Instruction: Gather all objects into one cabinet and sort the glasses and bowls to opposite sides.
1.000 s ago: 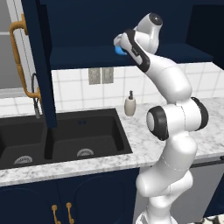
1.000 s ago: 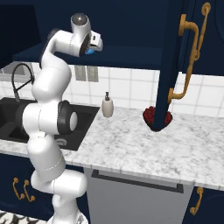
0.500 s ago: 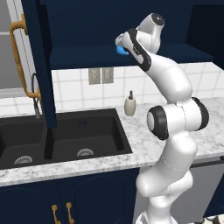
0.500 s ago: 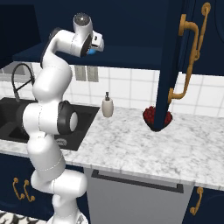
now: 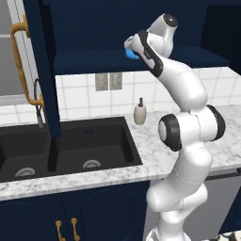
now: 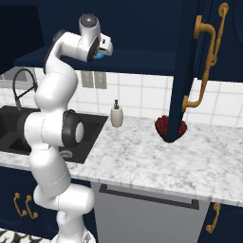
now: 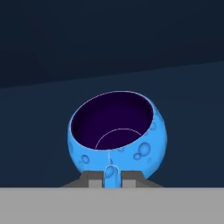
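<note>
The bright blue mug, round with a dark inside, sits in the middle of the hand view with its mouth tipped toward the camera. My gripper is shut on the handle of the mug. From the base, the mug is a small blue patch at the hand, level with the shelf of the open navy cabinet over the tiled counter. My gripper holds the mug just in front of that shelf. I cannot tell whether the mug touches the shelf. Any other glasses are out of view.
Two open navy doors with brass handles flank the arm. A white soap dispenser stands by the black double sink. A dark dish of red fruit sits on the marble counter, partly behind the right door.
The jaws have pinched slightly tighter on the mug's handle. The arm and the mug have barely moved.
</note>
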